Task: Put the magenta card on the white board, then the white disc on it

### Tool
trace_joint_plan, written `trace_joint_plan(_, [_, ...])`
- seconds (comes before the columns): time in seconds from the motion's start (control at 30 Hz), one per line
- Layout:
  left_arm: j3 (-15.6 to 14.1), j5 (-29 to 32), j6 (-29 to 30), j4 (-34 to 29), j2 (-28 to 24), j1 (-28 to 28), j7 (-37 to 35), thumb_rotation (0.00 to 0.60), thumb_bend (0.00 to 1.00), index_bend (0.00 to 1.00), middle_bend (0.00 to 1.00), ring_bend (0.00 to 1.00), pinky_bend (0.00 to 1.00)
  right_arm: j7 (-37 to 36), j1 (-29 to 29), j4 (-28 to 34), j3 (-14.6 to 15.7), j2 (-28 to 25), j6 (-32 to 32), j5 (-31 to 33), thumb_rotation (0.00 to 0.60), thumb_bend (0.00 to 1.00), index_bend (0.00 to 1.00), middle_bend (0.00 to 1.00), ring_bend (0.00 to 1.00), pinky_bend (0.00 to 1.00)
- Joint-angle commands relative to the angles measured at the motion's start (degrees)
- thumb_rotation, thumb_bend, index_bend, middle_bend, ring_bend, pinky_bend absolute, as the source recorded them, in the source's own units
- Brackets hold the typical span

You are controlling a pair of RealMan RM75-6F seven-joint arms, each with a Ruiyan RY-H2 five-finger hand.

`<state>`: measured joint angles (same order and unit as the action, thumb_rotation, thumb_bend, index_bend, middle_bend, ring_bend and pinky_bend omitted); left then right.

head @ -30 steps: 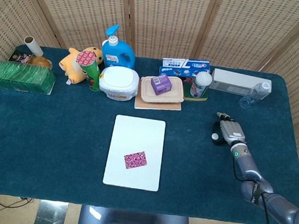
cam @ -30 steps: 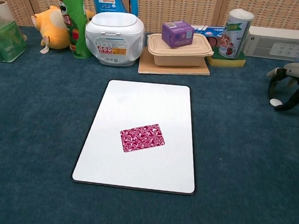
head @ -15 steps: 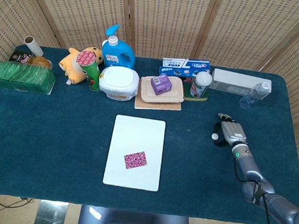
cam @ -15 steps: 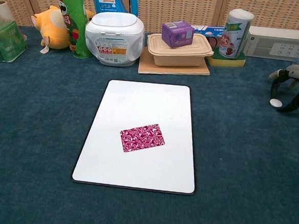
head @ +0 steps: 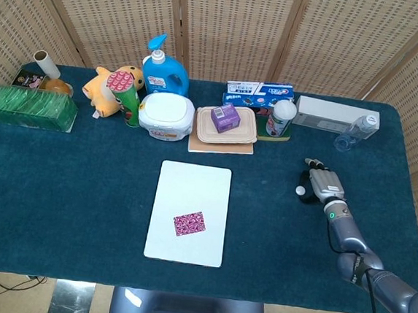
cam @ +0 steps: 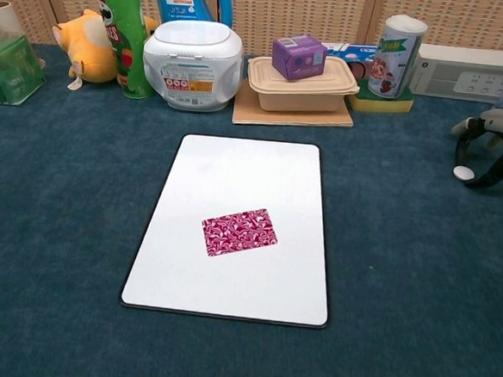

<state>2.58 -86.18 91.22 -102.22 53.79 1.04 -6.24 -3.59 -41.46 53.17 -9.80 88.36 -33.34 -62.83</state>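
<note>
A dark blue cloth-covered table [head: 60, 180] fills both views, with the white board [head: 190, 206] lying flat near its front centre. Along the back edge stand a blue detergent bottle [head: 160, 66], a white lidded tub [head: 166, 115], a beige food container [head: 227, 127] with a small purple box [head: 224, 117] on top, a green snack tube [head: 126, 94] and a yellow plush toy [head: 106, 87].

The magenta card [cam: 239, 232] rests flat on the lower half of the board, well inside its edges, so the first half of the job looks done.

The second half appears barely begun. The right hand [head: 316, 186] sits low over the cloth at the table's right side, well apart from the board. In the chest view its dark fingers [cam: 497, 168] curve downward around the white disc [cam: 464, 172], which shows as a small pale spot between them. The disc is not lifted; it lies on the cloth with the fingers around it.

The left hand is out of sight but for a dark fingertip at the head view's left edge.

What remains, on this evidence: secure the disc, carry it leftward across the open cloth, and set it down on the card.
</note>
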Motion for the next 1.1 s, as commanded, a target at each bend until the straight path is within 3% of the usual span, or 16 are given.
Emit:
trace_joint_plan(0.03, [0.02,0.03,0.01,0.00,0.00,0.01,-0.03,0.600,0.10,0.00,0.00,0.00,0.00,0.22,0.02,-0.20,-0.03,0.22,-0.16,0.06,0.600,0.33,0.48,0.09,0.00,0.17])
trace_joint_plan(0.6, [0.05,-0.04,0.15,0.16,-0.12,0.08,-0.52,0.600,0.10,0.00,0.00,0.00,0.00,1.41,0.28,2.37,-0.51,-0.76,-1.73,-0.19,0.600,0.34,0.50,0.09,0.00,0.18])
trace_joint_plan(0.83, [-0.02,-0.36,0.37,0.47,-0.30,0.19,-1.38,0.600,0.10,0.00,0.00,0.00,0.00,3.90,0.23,10.61,-0.92,-4.28,-4.31,-0.82,0.600,0.34,0.50,0.09,0.00,0.18])
trace_joint_plan(1.1, [-0.22,-1.13,0.89,1.27,-0.70,0.46,-3.45,0.600,0.10,0.00,0.00,0.00,0.00,8.52,-0.12,26.21,-1.06,-8.87,-7.18,-0.44,0.600,0.34,0.50,0.10,0.00,0.18])
